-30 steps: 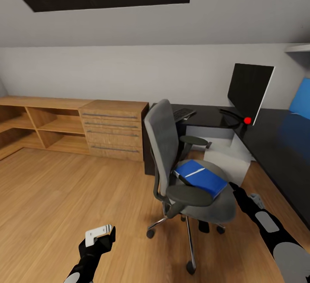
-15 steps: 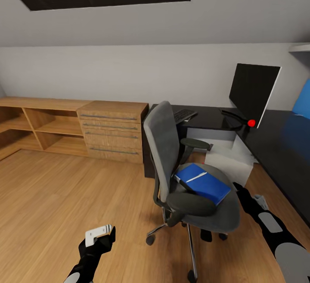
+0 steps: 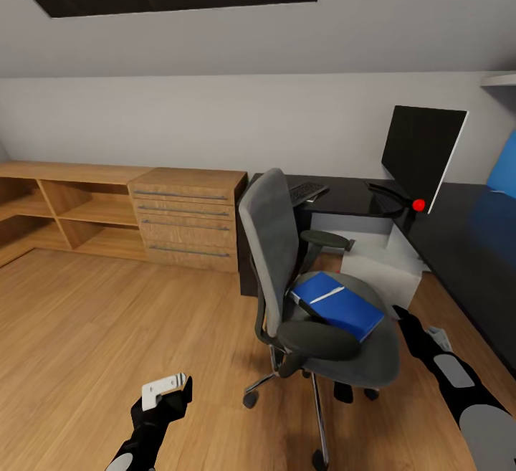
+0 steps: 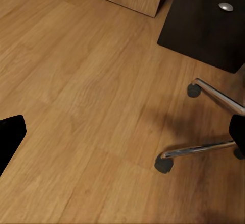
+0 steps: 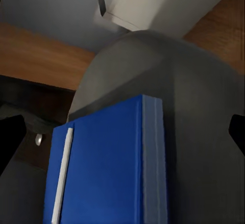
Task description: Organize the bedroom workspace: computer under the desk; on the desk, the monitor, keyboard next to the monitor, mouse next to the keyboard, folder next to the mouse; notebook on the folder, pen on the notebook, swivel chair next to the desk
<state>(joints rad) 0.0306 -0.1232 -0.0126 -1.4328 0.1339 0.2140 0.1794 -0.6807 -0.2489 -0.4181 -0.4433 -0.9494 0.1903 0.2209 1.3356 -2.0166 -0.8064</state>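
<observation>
two big pieces dominate: the l-shaped counter [image 3: 459, 231] carrying the monitor [image 3: 421, 152] near its inner corner and the keyboard [image 3: 307, 189] at its far left edge, and the swivel chair [image 3: 308, 292] standing apart from it on the wood floor [image 3: 107, 327]. under the counter sits the pale computer [image 3: 380, 270]. the folder [image 3: 337, 305] lies flat across the chair seat with the white pen [image 3: 324, 293] resting on its cover. the folder looks stiff, light and slick-faced, so a pinch over its free edge or spine seems safest; the pen may roll off if it tilts. the right end effector [image 3: 396, 311] hovers just beside the folder's near corner, fingers spread and empty. the left end effector [image 3: 175, 392] hangs low over the floor, likewise released.
</observation>
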